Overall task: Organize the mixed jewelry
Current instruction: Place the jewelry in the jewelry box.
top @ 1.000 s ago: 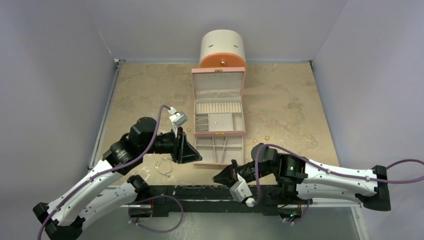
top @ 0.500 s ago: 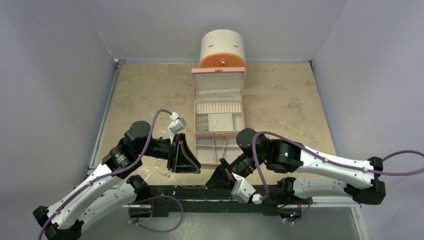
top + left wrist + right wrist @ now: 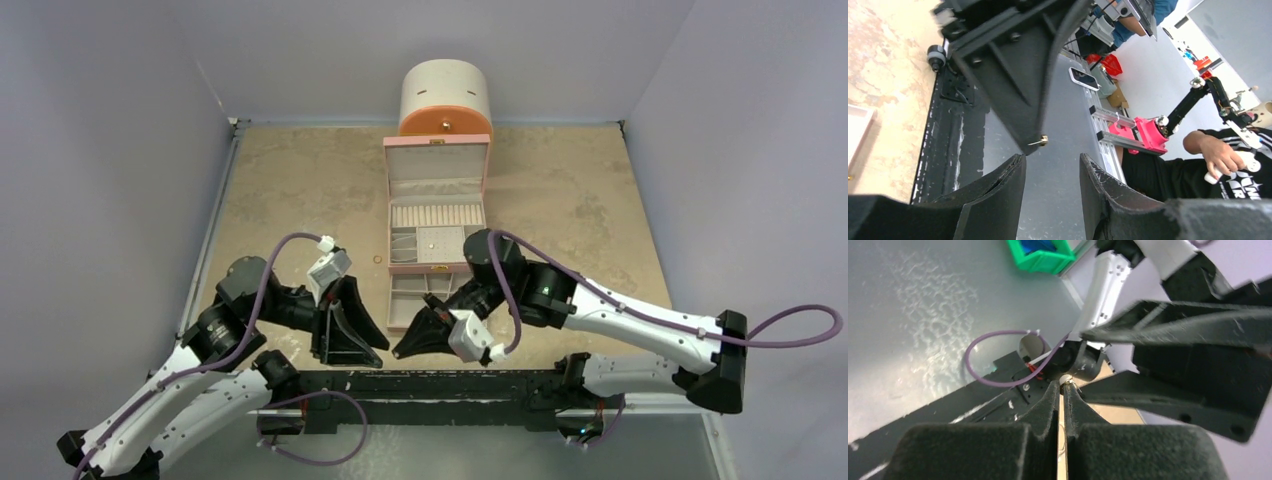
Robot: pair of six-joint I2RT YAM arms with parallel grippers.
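My right gripper (image 3: 1062, 385) is shut on a tiny gold stud (image 3: 1066, 382), pinched at the very tips of the fingers. In the left wrist view the stud (image 3: 1042, 141) sticks out of the right fingertip, just above my left gripper (image 3: 1050, 162), whose jaws stand open and empty. In the top view the left gripper (image 3: 375, 350) and right gripper (image 3: 399, 351) meet tip to tip near the table's front edge. A small coppery ring (image 3: 377, 259) lies left of the pink box. The wire bangle is hidden under the left gripper.
The pink quilted jewelry box (image 3: 437, 160) stands open mid-table, lid up, with its lower drawer (image 3: 420, 285) pulled out toward the arms. The round cream-and-orange cabinet (image 3: 445, 95) stands behind it. The black mounting rail (image 3: 450, 385) runs along the near edge.
The right arm swung left and forward, bringing its shut tips to the left gripper. The left gripper drew back toward the near edge and now covers the bangle.
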